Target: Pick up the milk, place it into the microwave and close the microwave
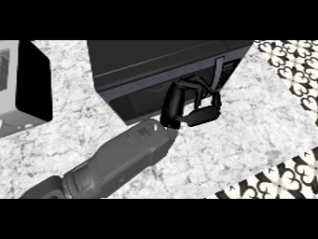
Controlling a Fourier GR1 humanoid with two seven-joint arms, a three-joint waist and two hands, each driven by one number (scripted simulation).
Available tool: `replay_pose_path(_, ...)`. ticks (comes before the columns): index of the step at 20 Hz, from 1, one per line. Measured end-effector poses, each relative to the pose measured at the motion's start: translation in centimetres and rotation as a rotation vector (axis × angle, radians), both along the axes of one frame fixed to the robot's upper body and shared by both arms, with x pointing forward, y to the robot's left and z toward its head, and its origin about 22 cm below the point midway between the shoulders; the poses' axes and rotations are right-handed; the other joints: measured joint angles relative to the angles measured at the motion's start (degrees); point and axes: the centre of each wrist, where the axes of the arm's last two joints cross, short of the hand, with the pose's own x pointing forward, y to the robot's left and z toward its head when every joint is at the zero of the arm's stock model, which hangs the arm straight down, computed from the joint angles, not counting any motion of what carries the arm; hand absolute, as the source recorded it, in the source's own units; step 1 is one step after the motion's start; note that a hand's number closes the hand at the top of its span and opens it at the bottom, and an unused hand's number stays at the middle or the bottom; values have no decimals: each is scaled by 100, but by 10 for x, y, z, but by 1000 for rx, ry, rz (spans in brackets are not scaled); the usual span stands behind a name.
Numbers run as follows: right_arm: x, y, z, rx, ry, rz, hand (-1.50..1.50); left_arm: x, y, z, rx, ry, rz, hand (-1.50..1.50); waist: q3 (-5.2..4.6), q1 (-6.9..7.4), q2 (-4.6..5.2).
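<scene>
- Pressing at the front of the microwave [154, 60], my left hand [189, 105] sits just left of its handle [220, 70].
- My fingers [177, 95] stretch up the door, tips bent against it, thumb apart, clamped on nothing.
- The door looks shut; the milk is out of my sight, so I cannot tell where it is.
- My forearm [127, 158] comes in from the lower left across the counter [258, 126], which is pale speckled stone.
- Black-and-white patterned tiling [306, 65] lies past the counter's right edge.
- Counted: one microwave, one toaster [13, 84] to its left, one hand showing.
</scene>
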Motion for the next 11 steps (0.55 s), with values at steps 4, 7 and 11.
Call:
replay_pose_path(4,-4,-3,1,3,4,-3,-150,-1,-2,0,3,26,-1,150,-10,66,-29)
replay_pose_path(7,-7,-5,3,3,6,-10,-150,-3,-3,-1,-12,42,-18,-150,-21,161,-45)
replay_pose_path(11,-12,-7,4,0,16,-16,-150,-5,-3,-3,-22,62,-43,-150,-30,238,-61)
